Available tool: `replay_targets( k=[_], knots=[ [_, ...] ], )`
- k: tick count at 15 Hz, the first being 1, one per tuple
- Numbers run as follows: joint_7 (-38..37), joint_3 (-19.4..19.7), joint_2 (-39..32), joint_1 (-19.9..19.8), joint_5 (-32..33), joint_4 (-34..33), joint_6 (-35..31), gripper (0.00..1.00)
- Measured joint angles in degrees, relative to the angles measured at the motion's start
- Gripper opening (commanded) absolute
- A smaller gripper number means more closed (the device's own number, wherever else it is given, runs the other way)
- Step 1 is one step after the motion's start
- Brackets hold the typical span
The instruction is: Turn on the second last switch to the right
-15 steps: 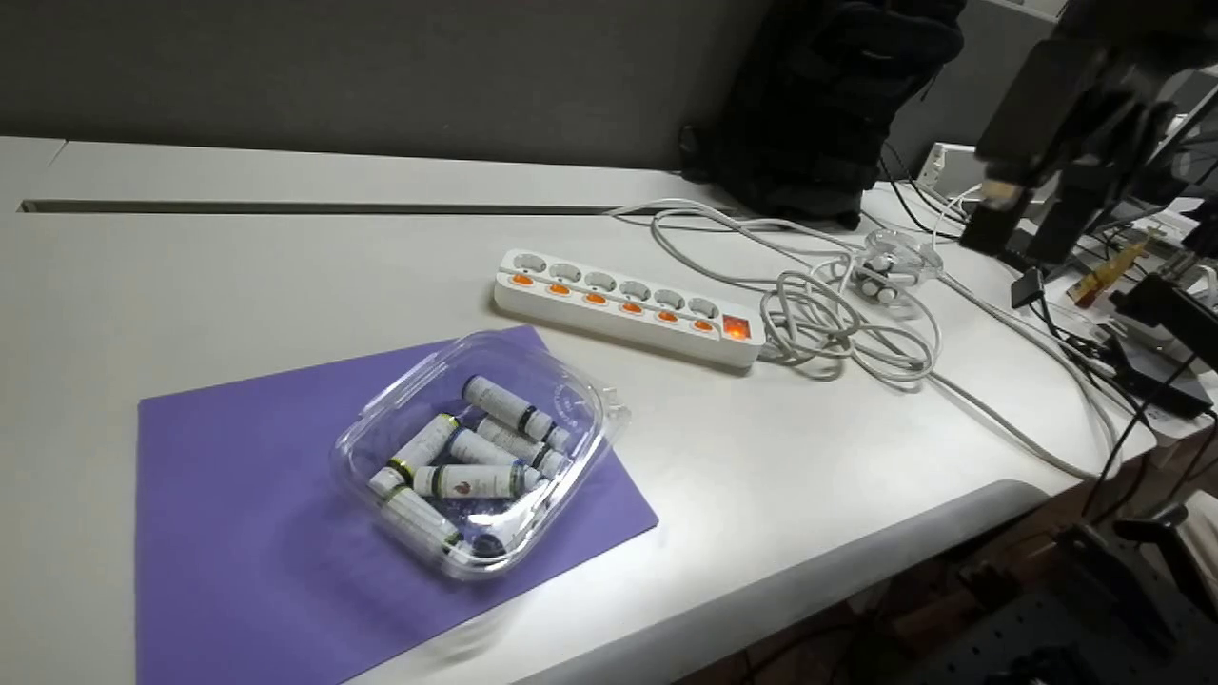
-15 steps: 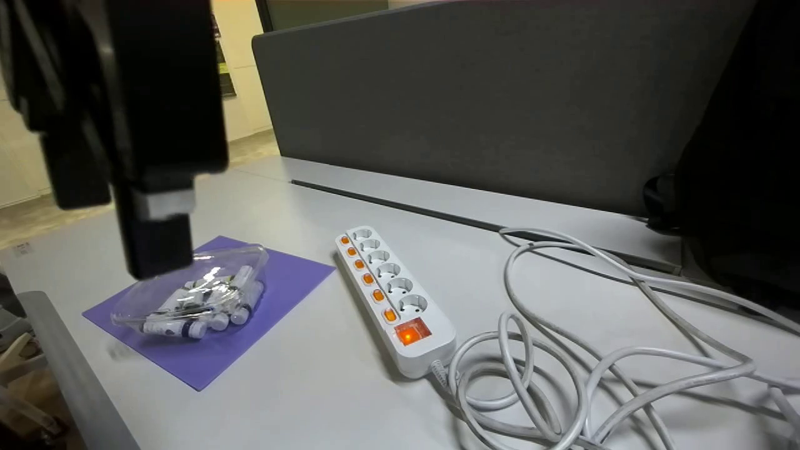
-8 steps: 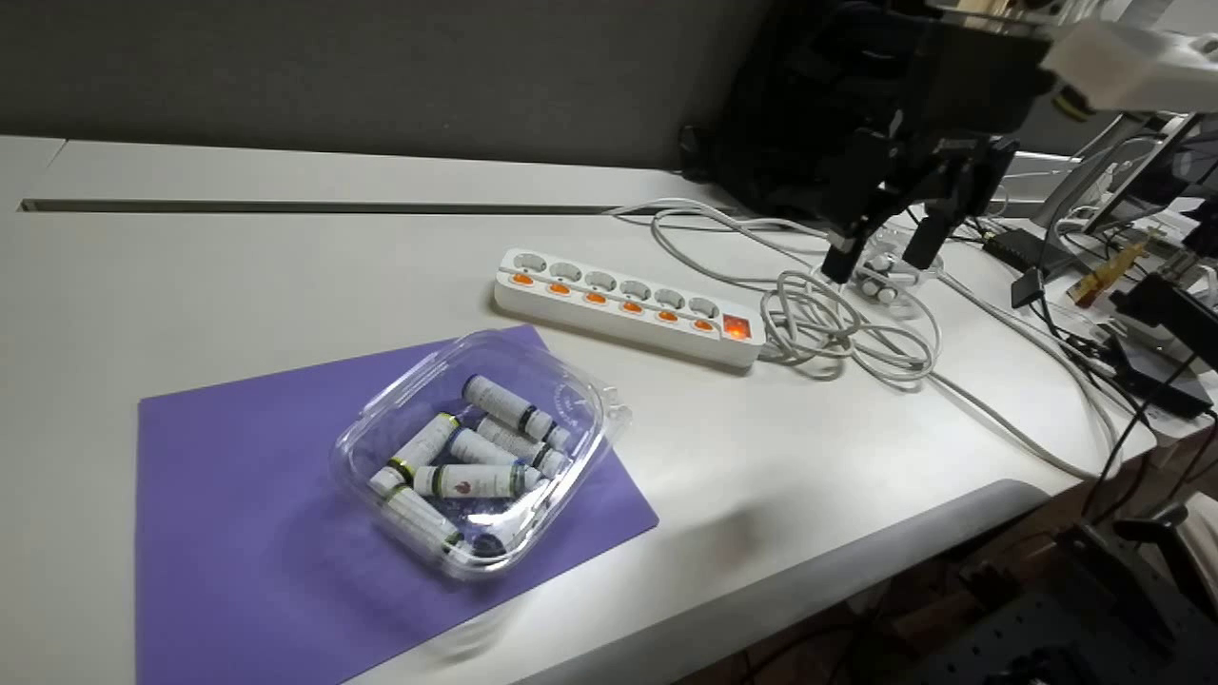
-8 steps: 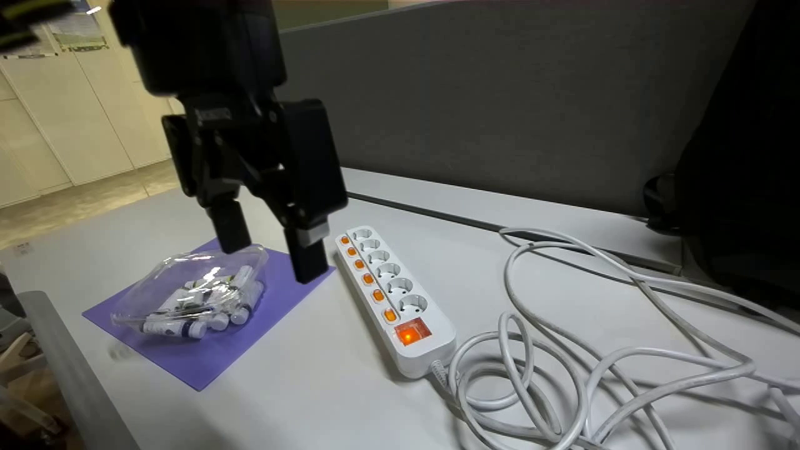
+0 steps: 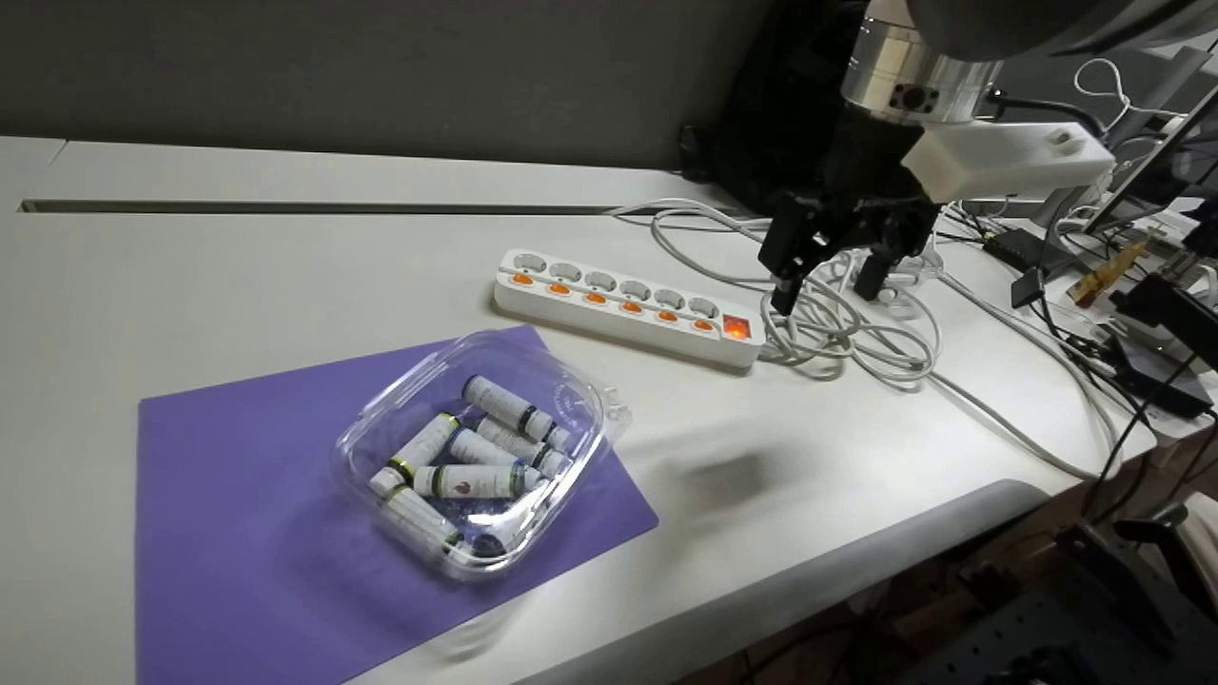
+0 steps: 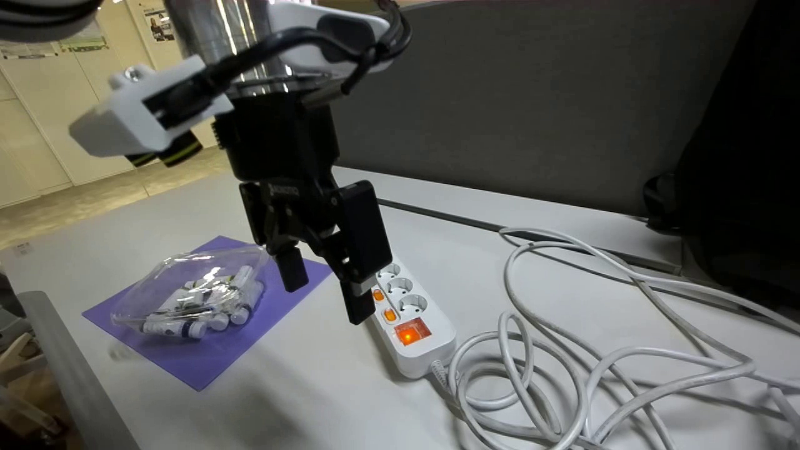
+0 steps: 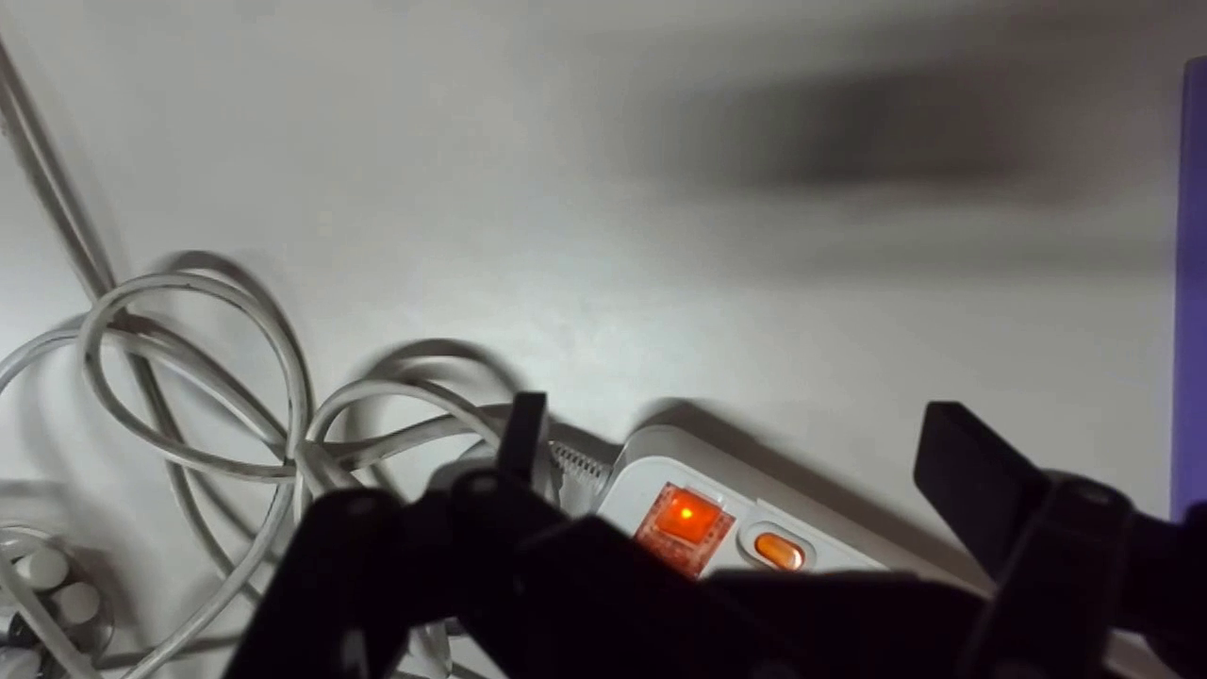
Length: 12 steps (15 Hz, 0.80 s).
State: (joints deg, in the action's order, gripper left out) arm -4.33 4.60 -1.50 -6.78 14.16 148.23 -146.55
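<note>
A long white power strip point(image 5: 618, 328) lies on the table with a row of small orange-red rocker switches. It also shows in an exterior view point(image 6: 437, 322), partly hidden by my gripper, and in the wrist view point(image 7: 651, 462). The second last switch point(image 5: 667, 316), second from the cord end, also shows in an exterior view point(image 6: 378, 295). In the wrist view it is hidden behind the gripper; only the end switch point(image 7: 780, 551) and the large lit red switch point(image 7: 686, 517) show. My gripper point(image 5: 826, 289) is open and empty above the table near the strip's cord end, apart from it point(image 6: 325, 294) point(image 7: 745, 451).
A coiled white cord point(image 5: 809, 319) lies at the strip's cord end. A clear plastic box point(image 5: 476, 457) of small bottles sits on a purple sheet point(image 5: 238, 476). A clear cup point(image 5: 918, 266) stands behind the cord. A dark partition point(image 5: 381, 86) and black backpack point(image 5: 752, 124) stand at the back.
My gripper has come down and moved closer to the strip, leftward in an exterior view and rightward in an exterior view. It stays open. The strip and box have not moved.
</note>
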Motion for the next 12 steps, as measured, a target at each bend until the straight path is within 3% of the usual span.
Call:
replay_targets(
  k=[5, 10, 11, 12],
  knots=[
    [-0.07, 0.04, -0.24, 0.11, -0.18, -0.36, -0.25, 1.00],
    [-6.85, 0.46, -4.21, 0.71, 2.01, -1.69, -9.44, 1.00],
    [-8.86, 0.71, -5.52, 1.13, 3.01, -2.43, -11.32, 0.75],
    [-10.82, 1.20, -6.95, 1.77, 3.92, -3.36, -12.83, 0.75]
  ],
)
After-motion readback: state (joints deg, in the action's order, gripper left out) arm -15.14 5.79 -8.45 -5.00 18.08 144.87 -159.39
